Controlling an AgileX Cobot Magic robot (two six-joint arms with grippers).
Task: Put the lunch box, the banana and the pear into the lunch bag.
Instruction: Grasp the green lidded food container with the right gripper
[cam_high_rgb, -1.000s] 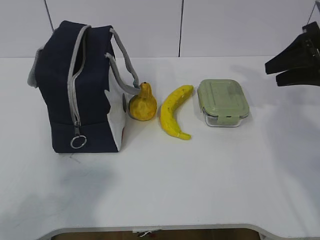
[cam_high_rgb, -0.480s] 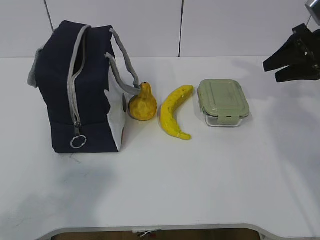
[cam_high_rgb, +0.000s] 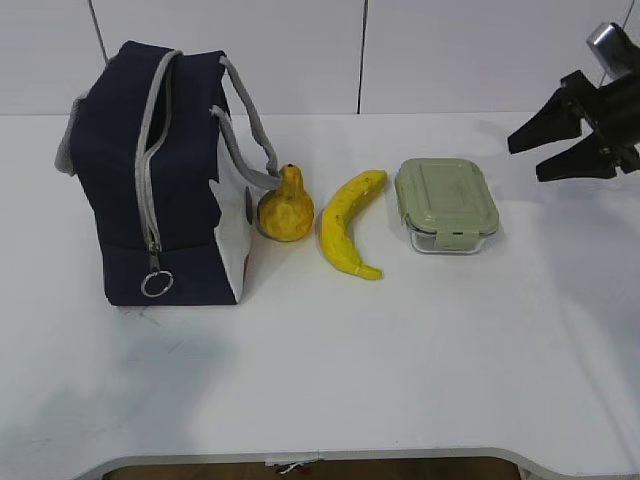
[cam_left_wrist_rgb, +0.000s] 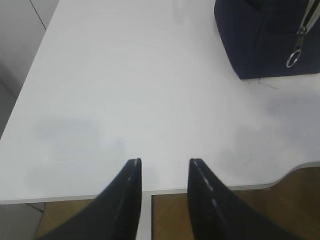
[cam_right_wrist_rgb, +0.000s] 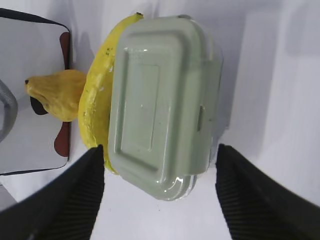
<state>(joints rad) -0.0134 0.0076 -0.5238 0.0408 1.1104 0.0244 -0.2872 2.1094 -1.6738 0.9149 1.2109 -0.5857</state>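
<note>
Two tools open — right tool (cam_high_rgb: 524, 153) faces lunch box (cam_high_rgb: 446, 204).

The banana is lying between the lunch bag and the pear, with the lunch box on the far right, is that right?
Not quite. The banana lies between the pear and the lunch box; the pear is the one next to the lunch bag. The lunch box is indeed farthest right, as the exterior view shows.
</note>
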